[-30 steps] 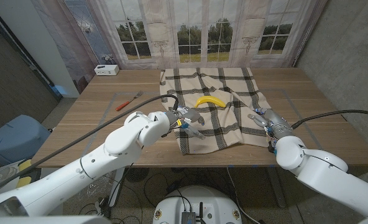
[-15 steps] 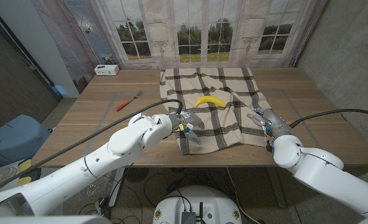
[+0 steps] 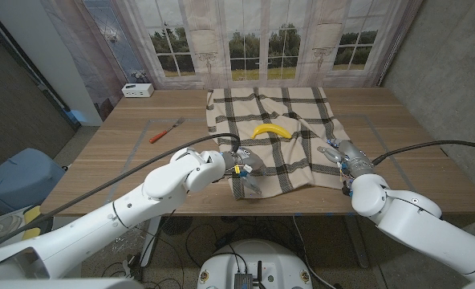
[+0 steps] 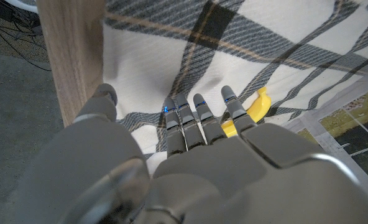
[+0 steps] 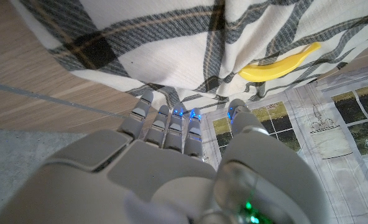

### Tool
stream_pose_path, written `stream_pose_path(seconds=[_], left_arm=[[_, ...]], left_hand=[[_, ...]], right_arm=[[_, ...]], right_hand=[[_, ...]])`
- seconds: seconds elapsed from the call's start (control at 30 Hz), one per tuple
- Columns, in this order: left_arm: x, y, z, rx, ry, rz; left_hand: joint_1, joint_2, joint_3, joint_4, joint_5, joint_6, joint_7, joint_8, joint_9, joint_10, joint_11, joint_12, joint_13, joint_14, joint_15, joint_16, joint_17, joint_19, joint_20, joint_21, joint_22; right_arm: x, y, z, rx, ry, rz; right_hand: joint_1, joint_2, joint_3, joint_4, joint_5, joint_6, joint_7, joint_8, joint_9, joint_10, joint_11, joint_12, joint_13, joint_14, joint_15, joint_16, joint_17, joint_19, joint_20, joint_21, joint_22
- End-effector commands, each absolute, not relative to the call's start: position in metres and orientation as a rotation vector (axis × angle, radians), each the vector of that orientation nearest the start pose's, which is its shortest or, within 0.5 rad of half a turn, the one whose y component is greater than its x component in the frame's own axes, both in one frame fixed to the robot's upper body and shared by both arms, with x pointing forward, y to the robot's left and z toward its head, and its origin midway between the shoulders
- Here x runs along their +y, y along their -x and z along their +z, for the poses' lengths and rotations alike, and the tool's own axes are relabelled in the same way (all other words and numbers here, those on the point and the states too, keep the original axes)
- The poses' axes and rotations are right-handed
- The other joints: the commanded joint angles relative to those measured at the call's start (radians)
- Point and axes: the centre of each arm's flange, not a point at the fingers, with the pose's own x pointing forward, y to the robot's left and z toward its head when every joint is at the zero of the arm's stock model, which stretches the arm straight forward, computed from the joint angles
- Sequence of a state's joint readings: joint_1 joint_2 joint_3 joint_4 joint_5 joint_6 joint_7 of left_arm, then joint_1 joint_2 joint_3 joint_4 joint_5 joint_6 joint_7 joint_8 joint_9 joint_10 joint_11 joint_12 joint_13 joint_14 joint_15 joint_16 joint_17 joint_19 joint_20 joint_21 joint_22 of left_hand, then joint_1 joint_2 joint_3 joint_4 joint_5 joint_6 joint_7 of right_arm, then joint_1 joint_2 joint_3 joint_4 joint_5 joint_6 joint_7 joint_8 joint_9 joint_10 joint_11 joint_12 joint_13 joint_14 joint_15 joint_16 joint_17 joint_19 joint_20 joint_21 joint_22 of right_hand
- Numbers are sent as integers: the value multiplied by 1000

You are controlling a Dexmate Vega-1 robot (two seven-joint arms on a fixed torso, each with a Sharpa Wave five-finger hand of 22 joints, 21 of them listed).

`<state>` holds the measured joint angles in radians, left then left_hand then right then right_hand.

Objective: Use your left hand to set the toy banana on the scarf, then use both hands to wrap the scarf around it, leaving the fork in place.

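Observation:
The yellow toy banana [image 3: 271, 129] lies on the cream plaid scarf [image 3: 279, 100], which is spread over the table's middle. My left hand [image 3: 244, 167] hovers at the scarf's near-left corner, fingers stretched out and holding nothing. In the left wrist view its fingers [image 4: 199, 118] point across the scarf [image 4: 246, 43] toward the banana [image 4: 253, 107]. My right hand [image 3: 343, 154] sits at the scarf's near-right edge, fingers apart and empty. The right wrist view has its fingers [image 5: 171, 127] at the scarf's hem [image 5: 159, 37], the banana [image 5: 277, 62] beyond. The red-handled fork [image 3: 165, 130] lies on the bare wood to the left.
A small white box [image 3: 138, 90] stands at the table's back-left corner. The near table edge [image 4: 72, 56] runs just beside my left hand. Bare wood [image 3: 109, 148] lies left of the scarf and a narrower strip [image 3: 398, 128] to its right.
My left hand has come down over the scarf's near-left corner toward the near table edge. The right hand, banana and fork have stayed put.

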<state>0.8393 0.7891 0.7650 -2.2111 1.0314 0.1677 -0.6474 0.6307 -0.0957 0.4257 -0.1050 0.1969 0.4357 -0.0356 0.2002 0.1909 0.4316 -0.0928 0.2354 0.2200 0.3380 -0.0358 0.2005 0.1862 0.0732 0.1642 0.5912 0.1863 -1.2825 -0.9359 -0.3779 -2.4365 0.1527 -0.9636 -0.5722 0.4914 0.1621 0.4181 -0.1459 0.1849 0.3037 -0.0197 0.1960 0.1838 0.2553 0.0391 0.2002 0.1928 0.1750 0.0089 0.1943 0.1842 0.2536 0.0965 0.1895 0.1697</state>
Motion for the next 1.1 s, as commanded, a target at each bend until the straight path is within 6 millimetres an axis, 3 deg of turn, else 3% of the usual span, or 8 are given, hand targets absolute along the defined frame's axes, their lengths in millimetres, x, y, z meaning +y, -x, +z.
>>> stream_pose_path(seconds=[0.03, 0.4, 0.5, 0.6, 0.73, 0.9, 1.0, 1.1], left_arm=[[69, -485, -60, -615, -2124, -398], [67, -493, -72, -598, -2144, -424], [67, -495, -74, -592, -2150, -409], [69, -498, -76, -586, -2161, -380], [73, -504, -77, -573, -2168, -335], [78, -510, -77, -581, -2163, -264], [80, -514, -78, -584, -2170, -227], [82, -516, -79, -592, -2158, -207]], left_hand=[[21, 3, 4, -10, 8, 13, -5, 7, 2, 13, -1, 5, 3, 7, -9, 10, 3, 4, 1, -5, 1], [45, 17, 5, -21, 7, 10, -8, 4, 3, 16, -6, 6, 6, 17, -22, 15, 4, 14, -10, -7, 2], [90, 54, 23, -35, 8, 20, -11, 8, 3, 29, -4, 11, 8, 29, -27, 20, 6, 18, -10, -10, 2], [171, 112, 50, -59, -4, 42, -7, 14, 4, 90, -21, 34, 12, 65, -46, 36, 8, 37, -15, -10, 3], [300, 178, 86, -79, -4, 71, -9, 20, 5, 171, -25, 62, 20, 105, -63, 49, 7, 66, -18, -5, 4], [394, 273, 114, -62, 4, 235, 3, 65, 8, 327, -28, 118, 35, 185, -84, 80, 10, 112, -26, 15, 6], [427, 285, 145, -65, 7, 310, 16, 84, 10, 414, -38, 148, 41, 218, -99, 82, 3, 121, -31, 22, 7], [444, 282, 153, -64, 6, 372, 25, 102, 12, 469, -52, 168, 47, 243, -107, 88, 3, 129, -34, 28, 7]], right_arm=[[-257, -464, -84, -184, 865, -245], [-257, -465, -83, -192, 860, -237], [-257, -465, -83, -190, 862, -235], [-257, -466, -82, -188, 863, -234], [-257, -467, -82, -184, 864, -236], [-257, -467, -81, -178, 864, -240], [-256, -468, -81, -176, 865, -240], [-256, -468, -81, -174, 865, -241]], right_hand=[[8, -1, 0, 2, 0, 1, -4, -4, 3, 3, -2, -2, 4, -1, -5, 6, 3, -4, 1, 8, 6], [9, -1, -2, 4, 0, 2, -3, -3, 3, 4, 1, -2, 5, -2, -5, 7, 4, -4, 1, 8, 6], [10, -1, -3, 4, 0, 1, -3, -4, 3, 4, -1, -2, 5, -1, -4, 7, 4, -4, 1, 8, 6], [10, 0, -3, 5, 1, 1, -3, -4, 3, 4, -1, -2, 5, -1, -4, 7, 4, -4, 0, 8, 6], [11, 0, -4, 5, 1, 1, -3, -4, 3, 3, -5, -2, 5, -2, -5, 7, 4, -3, 0, 8, 6], [12, 0, -5, 6, 1, 1, -5, -4, 4, 3, -4, -2, 5, -1, -4, 8, 4, -3, -1, 8, 6], [12, 0, -5, 6, 1, 2, -4, -4, 4, 3, -1, -2, 5, 0, -3, 8, 4, -3, 0, 8, 6], [13, 0, -5, 6, 1, 1, -4, -4, 4, 4, 0, -1, 5, -1, -4, 8, 4, -3, 0, 8, 6]])
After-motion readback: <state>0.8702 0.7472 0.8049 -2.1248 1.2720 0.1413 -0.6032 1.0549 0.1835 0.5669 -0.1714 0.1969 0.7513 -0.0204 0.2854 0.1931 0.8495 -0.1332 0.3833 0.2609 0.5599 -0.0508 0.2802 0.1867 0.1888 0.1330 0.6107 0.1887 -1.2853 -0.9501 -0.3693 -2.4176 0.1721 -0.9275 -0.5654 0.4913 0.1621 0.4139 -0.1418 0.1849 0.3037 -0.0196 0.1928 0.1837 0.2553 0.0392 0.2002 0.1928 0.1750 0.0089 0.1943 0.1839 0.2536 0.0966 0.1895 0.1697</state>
